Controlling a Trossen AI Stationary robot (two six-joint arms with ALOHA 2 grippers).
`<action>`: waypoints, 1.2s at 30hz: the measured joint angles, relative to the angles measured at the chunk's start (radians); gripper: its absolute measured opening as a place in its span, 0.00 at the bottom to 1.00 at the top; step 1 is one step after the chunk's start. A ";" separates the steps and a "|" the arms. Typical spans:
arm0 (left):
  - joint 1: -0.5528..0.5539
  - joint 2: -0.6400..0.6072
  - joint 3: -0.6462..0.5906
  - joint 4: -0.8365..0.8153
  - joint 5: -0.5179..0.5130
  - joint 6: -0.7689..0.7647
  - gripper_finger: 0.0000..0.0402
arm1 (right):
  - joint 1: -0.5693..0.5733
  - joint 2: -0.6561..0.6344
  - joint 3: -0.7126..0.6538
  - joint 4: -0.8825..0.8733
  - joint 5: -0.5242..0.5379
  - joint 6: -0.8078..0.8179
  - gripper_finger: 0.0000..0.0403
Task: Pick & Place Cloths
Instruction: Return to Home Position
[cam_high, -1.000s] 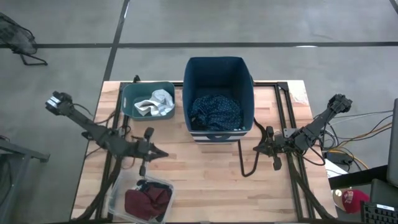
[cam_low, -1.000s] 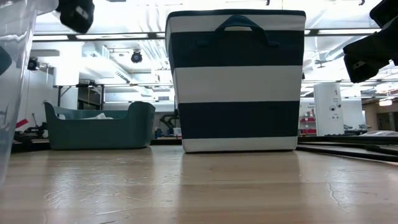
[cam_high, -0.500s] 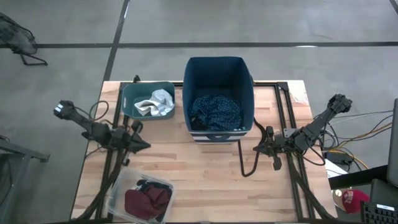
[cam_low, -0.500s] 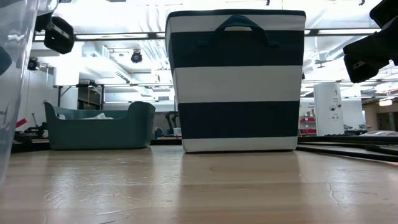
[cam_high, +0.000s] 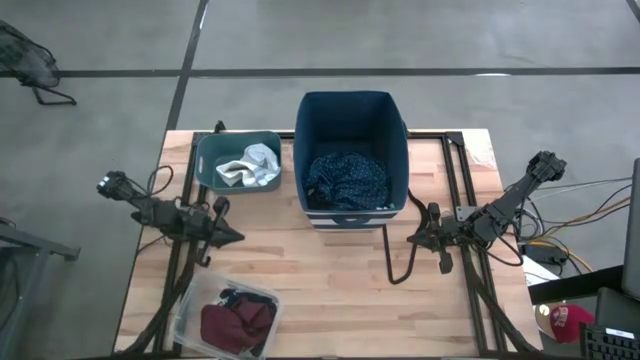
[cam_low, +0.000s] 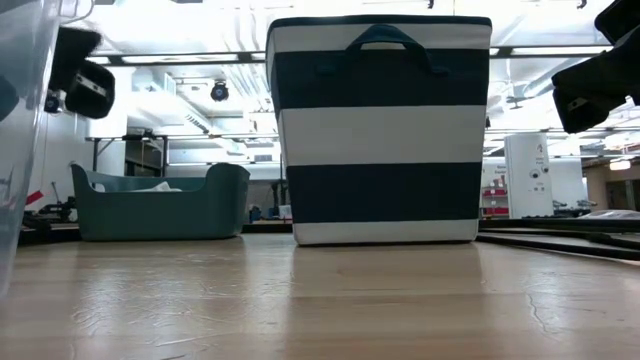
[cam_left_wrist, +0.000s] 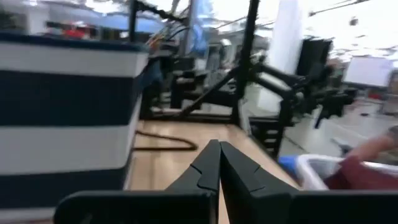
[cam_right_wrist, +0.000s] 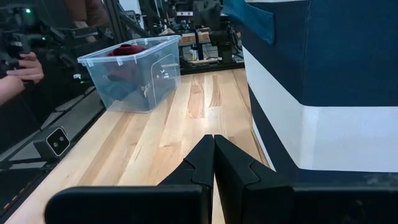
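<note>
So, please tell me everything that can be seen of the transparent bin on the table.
The transparent bin is a clear plastic box with a thicker rim and no lid. It stands upright on the wooden table, at the corner on the left arm's side, in the lower left of the high view. Inside it a maroon cloth lies on top, with a dark cloth beside it. Only the table and these cloths touch it.

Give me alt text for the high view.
Three bins on a wooden table hold cloths: a navy bin with navy patterned cloth at the back, a teal bin with pale cloths to its left, a clear bin with maroon cloth at front left. The left gripper and right gripper hover empty at either side, jaws shut.
</note>
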 joint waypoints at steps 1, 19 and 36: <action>0.000 0.000 0.002 0.003 0.023 -0.006 0.02 | 0.000 0.000 0.000 0.001 0.000 0.000 0.02; 0.000 0.004 0.008 -0.084 0.029 0.043 0.05 | 0.000 0.000 0.000 0.000 0.000 0.000 0.02; 0.000 0.005 0.008 -0.085 0.028 0.040 0.05 | 0.000 0.001 0.000 0.000 0.000 0.000 0.02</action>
